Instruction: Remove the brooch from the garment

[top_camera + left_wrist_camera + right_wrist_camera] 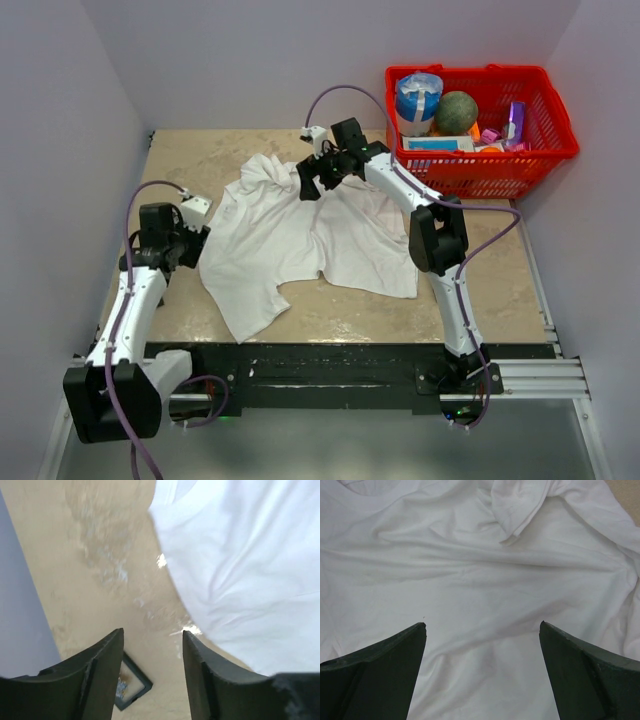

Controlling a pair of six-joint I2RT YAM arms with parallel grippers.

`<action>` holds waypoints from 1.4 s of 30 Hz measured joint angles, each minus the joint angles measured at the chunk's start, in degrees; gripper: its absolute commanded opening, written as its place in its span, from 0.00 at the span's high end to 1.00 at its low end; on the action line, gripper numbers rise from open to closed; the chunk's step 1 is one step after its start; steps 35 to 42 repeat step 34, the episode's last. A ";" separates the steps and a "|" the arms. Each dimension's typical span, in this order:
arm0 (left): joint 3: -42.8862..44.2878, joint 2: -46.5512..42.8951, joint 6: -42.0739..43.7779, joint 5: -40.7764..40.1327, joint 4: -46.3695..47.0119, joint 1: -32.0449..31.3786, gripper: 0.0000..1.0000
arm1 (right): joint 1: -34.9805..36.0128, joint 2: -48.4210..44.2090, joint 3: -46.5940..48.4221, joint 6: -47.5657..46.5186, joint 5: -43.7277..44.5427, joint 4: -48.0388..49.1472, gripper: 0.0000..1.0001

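Nearest item: black mounting rail at the near edge of the bench, carrying both arm bases. Item two: left arm, reaching forward along the left side. Its left fingers are released and stand apart over bare beige bench with nothing between them, just beside the garment's left edge and clear of the cloth. Item three: small black square frame, lying flat on the bench below those fingers, partly hidden behind one of them. Item four: brooch, seen only as a tiny orange-gold speck inside that frame, off the cloth; it is too small and too hidden for its shape to be made out. Item five: garment, white, soft and wrinkled, spread over the middle of the bench with a fold of cloth turned over near its far end. Item six: right arm, bent across from the right. Its right fingers are spread wide and empty, poised over the upper part of the garment; whether they touch the cloth cannot be told. Item seven: red plastic basket at the far right corner of the bench, holding a blue-and-white roll, a green ball and small coloured pieces too small to name.
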 measured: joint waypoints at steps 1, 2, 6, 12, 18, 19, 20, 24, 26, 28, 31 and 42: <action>1.11 -1.16 -0.31 2.71 -0.42 -0.13 0.38 | 0.00 0.02 0.00 0.24 0.00 0.00 0.01; 2.54 -1.92 -0.81 5.55 -0.90 -0.26 0.35 | 0.00 0.02 0.04 0.66 0.02 0.00 0.01; 10.62 0.87 -5.42 14.62 -0.02 -0.50 0.16 | 0.00 0.00 1.53 3.65 2.93 -0.04 0.01; 27.41 16.70 -13.55 20.39 2.95 -1.16 0.01 | 0.00 -0.85 7.02 6.78 12.13 -0.15 0.01; 40.74 29.31 -17.22 20.50 6.49 -1.25 0.01 | 0.00 -5.05 9.88 6.99 20.94 -0.50 0.01; 42.40 30.60 -17.35 20.37 7.21 -1.25 0.01 | 0.00 -6.21 9.44 6.97 22.32 -0.31 0.01; 43.95 31.82 -17.62 20.20 8.33 -1.25 0.01 | 0.00 -7.34 8.98 7.02 23.71 0.04 0.01; 49.86 36.11 -18.75 18.80 11.91 -1.27 0.01 | 0.00 -9.75 9.31 7.37 27.10 1.62 0.01; 53.70 38.97 -19.47 18.05 12.74 -1.25 0.01 | 0.00 -9.75 10.49 7.54 28.70 2.54 0.01; 57.96 42.21 -20.24 17.62 13.16 -1.25 0.01 | 0.00 -9.75 10.99 7.54 30.32 3.61 0.01; 62.40 46.31 -20.81 17.14 13.25 -1.25 0.01 | 0.00 -9.64 12.33 7.34 32.30 4.74 0.01; 64.78 49.24 -20.85 17.18 13.51 -1.25 0.01 | -0.04 -9.64 13.73 6.34 33.03 6.78 0.01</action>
